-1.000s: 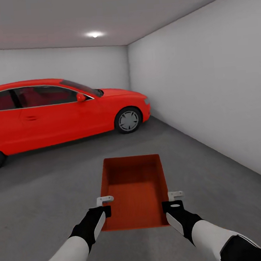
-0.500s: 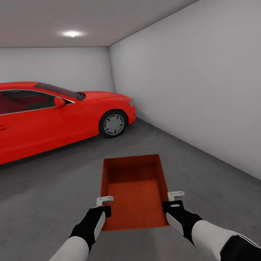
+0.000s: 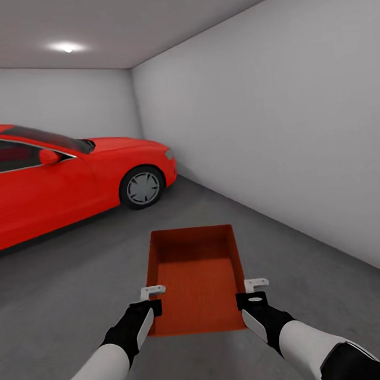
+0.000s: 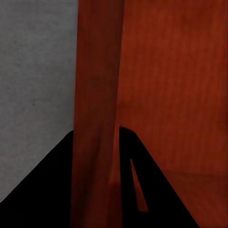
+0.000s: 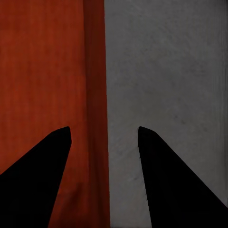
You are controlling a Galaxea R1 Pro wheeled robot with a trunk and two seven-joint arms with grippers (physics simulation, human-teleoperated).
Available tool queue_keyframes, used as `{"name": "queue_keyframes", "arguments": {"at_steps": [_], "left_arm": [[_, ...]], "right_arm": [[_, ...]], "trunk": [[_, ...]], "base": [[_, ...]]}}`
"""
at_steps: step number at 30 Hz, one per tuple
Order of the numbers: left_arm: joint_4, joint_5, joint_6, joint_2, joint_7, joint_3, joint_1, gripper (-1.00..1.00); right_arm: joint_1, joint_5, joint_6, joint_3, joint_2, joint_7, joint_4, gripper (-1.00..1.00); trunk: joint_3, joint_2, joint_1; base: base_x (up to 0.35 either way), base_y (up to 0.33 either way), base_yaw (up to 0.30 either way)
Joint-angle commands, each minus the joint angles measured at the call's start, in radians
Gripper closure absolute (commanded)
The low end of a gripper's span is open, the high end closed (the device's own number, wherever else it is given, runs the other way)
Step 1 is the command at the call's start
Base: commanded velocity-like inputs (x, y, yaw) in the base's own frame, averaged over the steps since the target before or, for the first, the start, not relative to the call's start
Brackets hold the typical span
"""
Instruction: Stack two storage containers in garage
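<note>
Container carried over garage floor; left gripper pinches its left wall, right gripper straddles right wall, grip unclear. Container stays level between them.

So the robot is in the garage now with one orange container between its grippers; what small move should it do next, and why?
Probably keep turning right and carry the storage container on towards the wall. It is carried over bare grey concrete, the left gripper and right gripper each astride a side wall, the red car well off to the left. No other bin lies ahead to stack on, so this one likely goes down first over there.
</note>
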Motion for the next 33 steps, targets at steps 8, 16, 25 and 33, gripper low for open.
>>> {"name": "queue_keyframes", "arguments": {"at_steps": [8, 16, 25, 33], "left_arm": [[-0.002, -0.032, 0.011, 0.009, 0.006, 0.01, 0.0, 1.0], [-0.002, -0.032, 0.011, 0.009, 0.006, 0.009, 0.0, 1.0], [-0.002, -0.032, 0.011, 0.009, 0.006, 0.008, 0.0, 1.0], [-0.002, -0.032, 0.011, 0.009, 0.006, 0.008, 0.0, 1.0]], "right_arm": [[-0.002, 0.007, 0.007, -0.022, -0.001, -0.002, -0.03, 1.0], [-0.002, 0.007, 0.007, -0.022, -0.001, -0.002, -0.029, 1.0], [-0.002, 0.007, 0.007, -0.022, -0.001, -0.002, -0.03, 1.0], [-0.002, 0.007, 0.007, -0.022, -0.001, -0.002, -0.029, 1.0]], "trunk": [[-0.002, -0.002, 0.001], [-0.002, -0.002, 0.001], [-0.002, -0.002, 0.001], [-0.002, -0.002, 0.001]], "base": [[0.321, 0.0, -0.244], [0.321, 0.0, -0.244], [0.321, 0.0, -0.244], [0.321, 0.0, -0.244]]}}
